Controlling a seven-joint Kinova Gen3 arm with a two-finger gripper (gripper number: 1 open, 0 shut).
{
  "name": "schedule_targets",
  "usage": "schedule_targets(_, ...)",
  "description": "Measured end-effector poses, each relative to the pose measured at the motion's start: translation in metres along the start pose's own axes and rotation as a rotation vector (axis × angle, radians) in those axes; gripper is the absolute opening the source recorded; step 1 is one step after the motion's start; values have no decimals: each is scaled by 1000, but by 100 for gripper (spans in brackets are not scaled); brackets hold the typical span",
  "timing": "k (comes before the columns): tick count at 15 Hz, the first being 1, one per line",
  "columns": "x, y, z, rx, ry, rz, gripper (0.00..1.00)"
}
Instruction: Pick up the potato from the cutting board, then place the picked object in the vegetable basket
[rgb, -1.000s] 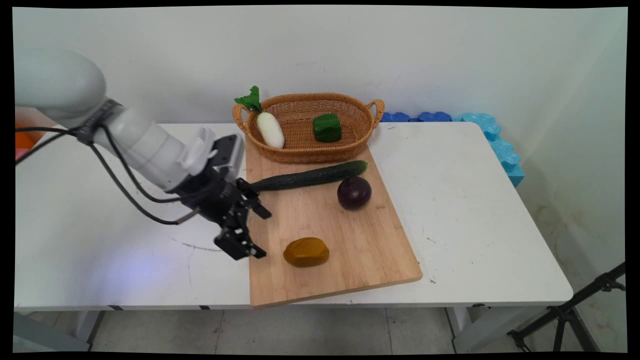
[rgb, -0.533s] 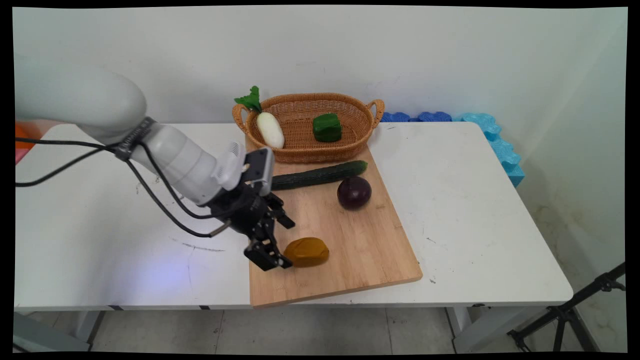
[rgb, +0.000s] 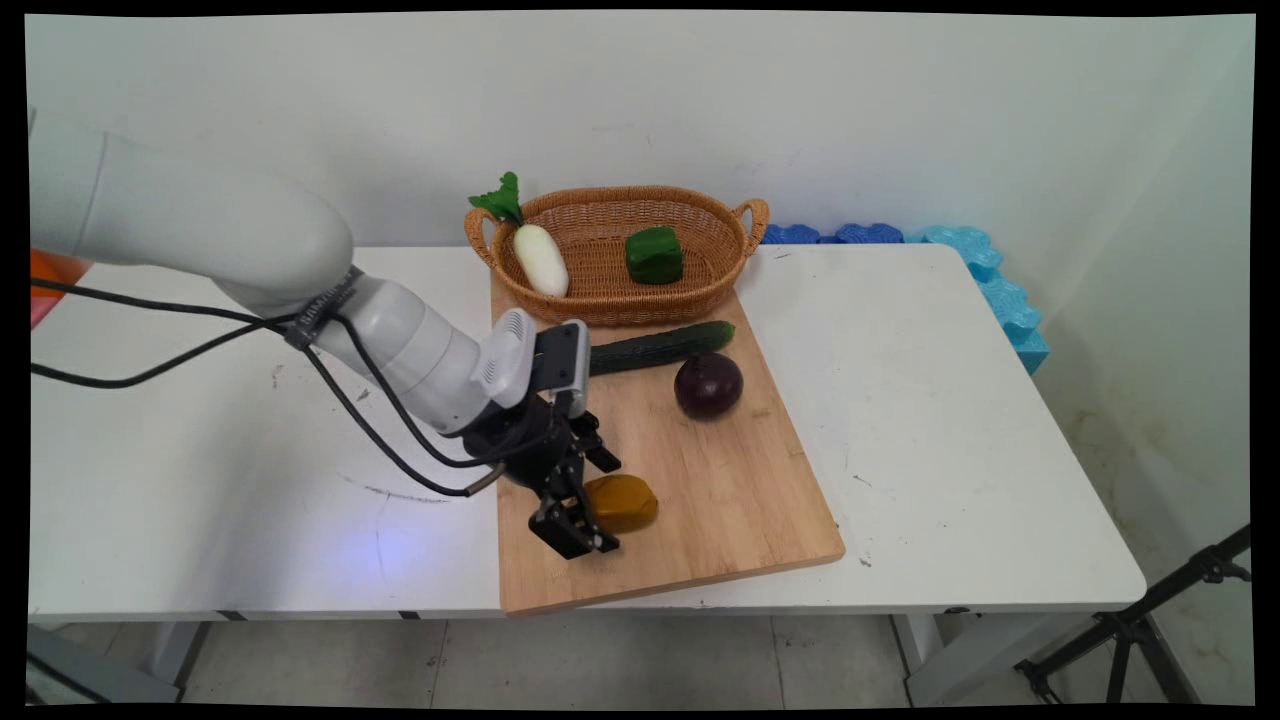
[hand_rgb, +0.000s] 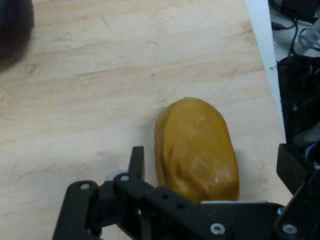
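A brown potato (rgb: 632, 500) lies on the near left part of a wooden cutting board (rgb: 730, 490). My black gripper (rgb: 604, 504) is low over the potato's left end and open, with one finger on each side of it. In the hand view the potato (hand_rgb: 197, 145) lies lengthwise between the two fingers (hand_rgb: 136, 161), with my gripper (hand_rgb: 212, 160) open around its near end. I cannot tell whether the fingers touch it. The board (hand_rgb: 100, 75) fills most of the rest of that view.
A dark cucumber (rgb: 660, 346) and a purple onion (rgb: 708, 385) lie farther back on the board. Behind them a wicker basket (rgb: 640, 193) holds a white radish (rgb: 540, 260) and a green pepper (rgb: 654, 255). Blue foam (rgb: 990, 280) lines the back right edge.
The arm has swung right from the table's bare left side onto the board and lowered, bringing the open gripper from beside the board to around the potato. The vegetables have not moved.
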Motion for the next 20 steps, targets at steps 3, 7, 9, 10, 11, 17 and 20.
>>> schedule_targets(3,2,1,8,10,-8,9,100)
schedule_targets(7,2,0,15,30,-24,28,0)
schedule_targets(9,2,-1,17,38,-30,34,0)
schedule_targets(10,3,-1,17,43,-31,36,0)
schedule_targets(11,4,-2,17,48,-31,36,0)
schedule_targets(17,25,-12,8,101,-3,-6,0)
schedule_targets(20,48,-27,-7,157,36,-51,0)
